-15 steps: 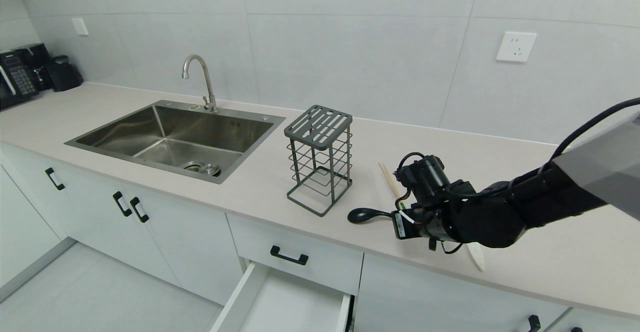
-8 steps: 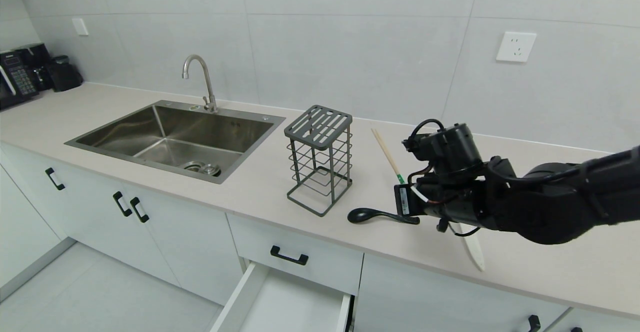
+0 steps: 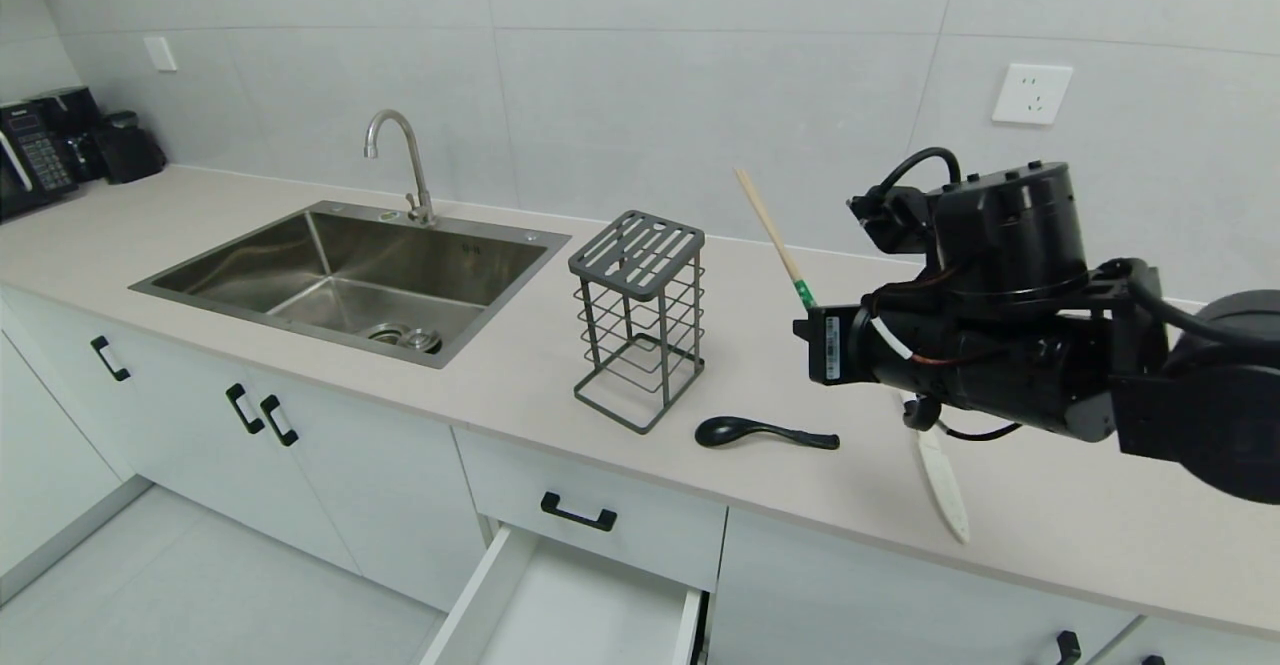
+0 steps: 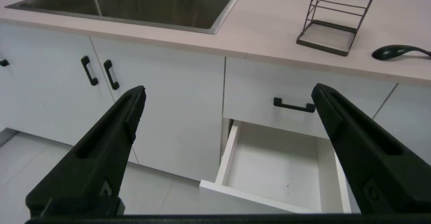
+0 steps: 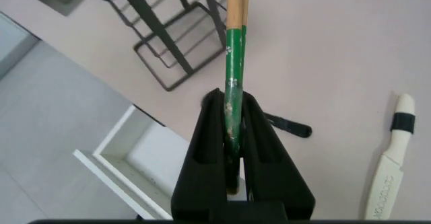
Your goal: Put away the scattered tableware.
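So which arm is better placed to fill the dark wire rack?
Right: its jaws hold the green-tipped wooden chopsticks raised beside the dark wire rack; the left jaws hang open facing the drawer.

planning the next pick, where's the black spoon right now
In the head view the black spoon lies flat on the counter, just right of the wire rack and left of the white utensil.

countertop (image 3: 750, 345) | wire rack (image 3: 637, 320) upright | black spoon (image 3: 760, 433) beside it | white utensil (image 3: 943, 480) (near front edge)
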